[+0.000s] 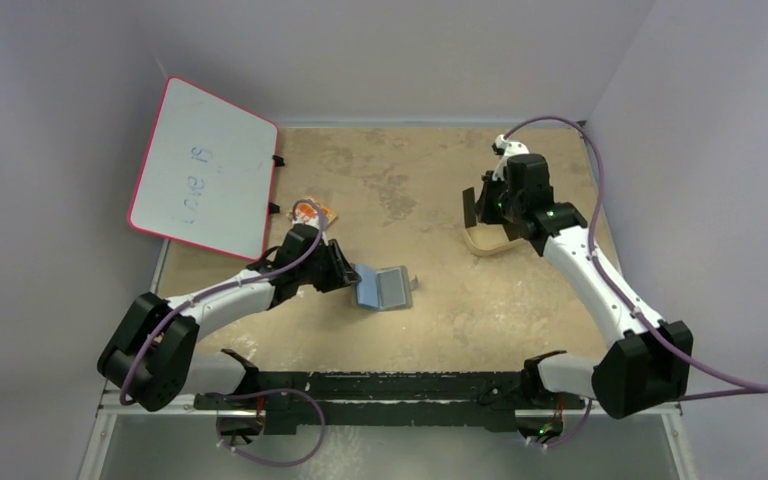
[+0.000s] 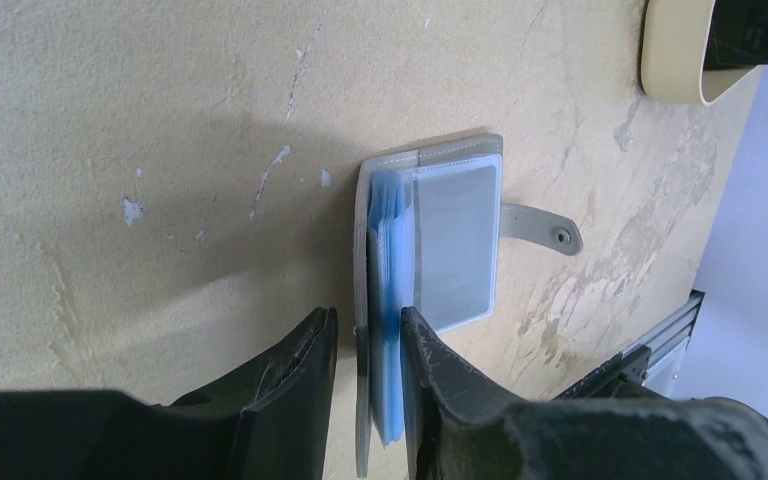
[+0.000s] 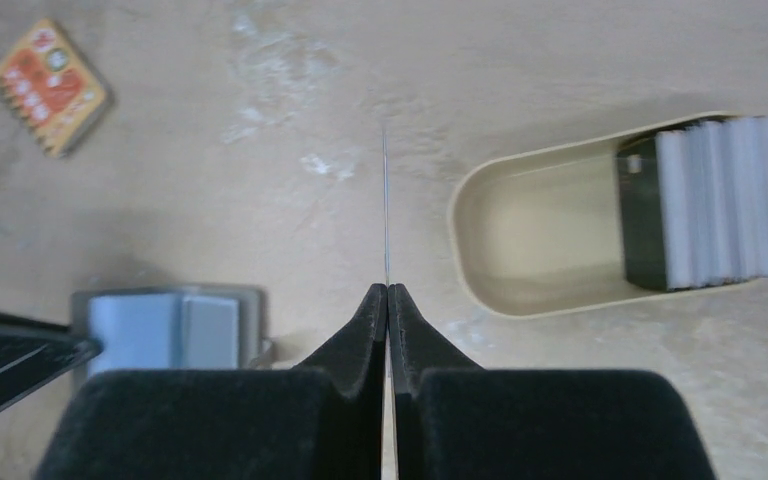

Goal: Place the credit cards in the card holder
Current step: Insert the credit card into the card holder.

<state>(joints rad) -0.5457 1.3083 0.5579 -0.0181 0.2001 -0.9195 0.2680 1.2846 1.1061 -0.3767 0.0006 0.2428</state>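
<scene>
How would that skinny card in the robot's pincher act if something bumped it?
The card looks hair-thin edge-on, so it probably flexes a little and springs back. It likely weighs almost nothing. Pinched at one end by the right gripper, it might slip or twist.

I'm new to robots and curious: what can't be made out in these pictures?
Right wrist view: the card in the shut right gripper shows edge-on only; its face is hidden.
Same view: the stack in the tray is blurred; no count possible.
Top view: the right gripper covers most of the tray.
Left wrist view: the left gripper straddles the wallet; whether it pinches is unclear.
</scene>
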